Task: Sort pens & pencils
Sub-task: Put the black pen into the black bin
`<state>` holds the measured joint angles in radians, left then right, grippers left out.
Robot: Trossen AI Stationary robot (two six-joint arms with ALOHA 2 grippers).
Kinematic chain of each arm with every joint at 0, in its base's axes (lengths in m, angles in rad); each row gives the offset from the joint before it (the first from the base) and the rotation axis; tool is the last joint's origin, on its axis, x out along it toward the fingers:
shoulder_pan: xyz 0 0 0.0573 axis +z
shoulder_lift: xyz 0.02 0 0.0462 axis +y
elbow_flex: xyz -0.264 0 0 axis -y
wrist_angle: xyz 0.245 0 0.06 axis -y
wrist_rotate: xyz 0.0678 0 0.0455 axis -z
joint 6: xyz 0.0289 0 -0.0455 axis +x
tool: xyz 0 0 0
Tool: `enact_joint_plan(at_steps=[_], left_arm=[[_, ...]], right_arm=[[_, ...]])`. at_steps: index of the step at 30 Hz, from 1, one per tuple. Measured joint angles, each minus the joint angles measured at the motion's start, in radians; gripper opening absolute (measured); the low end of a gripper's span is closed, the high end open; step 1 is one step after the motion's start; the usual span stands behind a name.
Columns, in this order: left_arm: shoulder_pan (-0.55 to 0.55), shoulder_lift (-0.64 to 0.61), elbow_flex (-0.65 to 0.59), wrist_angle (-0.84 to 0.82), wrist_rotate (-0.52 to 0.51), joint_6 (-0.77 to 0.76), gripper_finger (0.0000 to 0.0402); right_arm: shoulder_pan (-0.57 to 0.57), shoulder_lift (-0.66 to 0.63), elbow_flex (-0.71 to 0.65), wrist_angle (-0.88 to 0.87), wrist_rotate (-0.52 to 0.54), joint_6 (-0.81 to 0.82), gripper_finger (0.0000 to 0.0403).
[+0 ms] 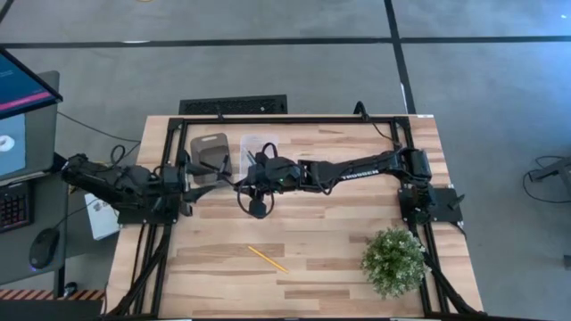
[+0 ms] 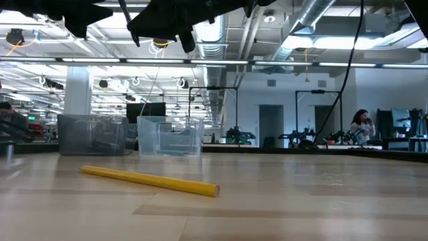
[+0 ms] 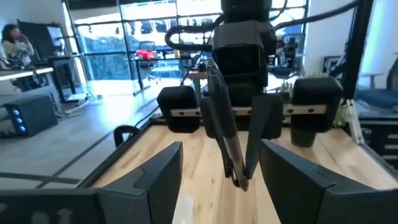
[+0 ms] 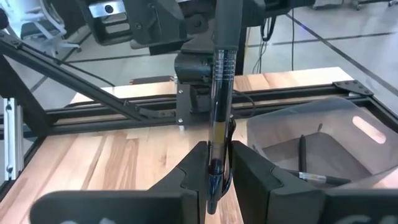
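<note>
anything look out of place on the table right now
The yellow pencil lies alone on the bare wood, far from the two clear bins at the back. The right gripper holds a dark pen near those bins; the left gripper waits open close by.

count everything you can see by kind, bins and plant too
clear bins: 2
yellow pencil on the table: 1
black pen held in the right hand: 1
dark sticks in one bin, pen or pencil unclear: 2
potted plant: 1
total: 7
</note>
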<state>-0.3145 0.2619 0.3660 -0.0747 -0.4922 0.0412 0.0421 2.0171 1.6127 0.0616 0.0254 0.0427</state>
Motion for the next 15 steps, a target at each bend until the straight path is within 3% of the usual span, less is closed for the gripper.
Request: enact_joint_plan(at_steps=[15], left_arm=[[0.000, 0.031, 0.000, 0.100, 0.056, -0.075, 0.0203]], right_arm=[[0.010, 0.001, 0.000, 0.104, -0.002, -0.018, 0.0084]])
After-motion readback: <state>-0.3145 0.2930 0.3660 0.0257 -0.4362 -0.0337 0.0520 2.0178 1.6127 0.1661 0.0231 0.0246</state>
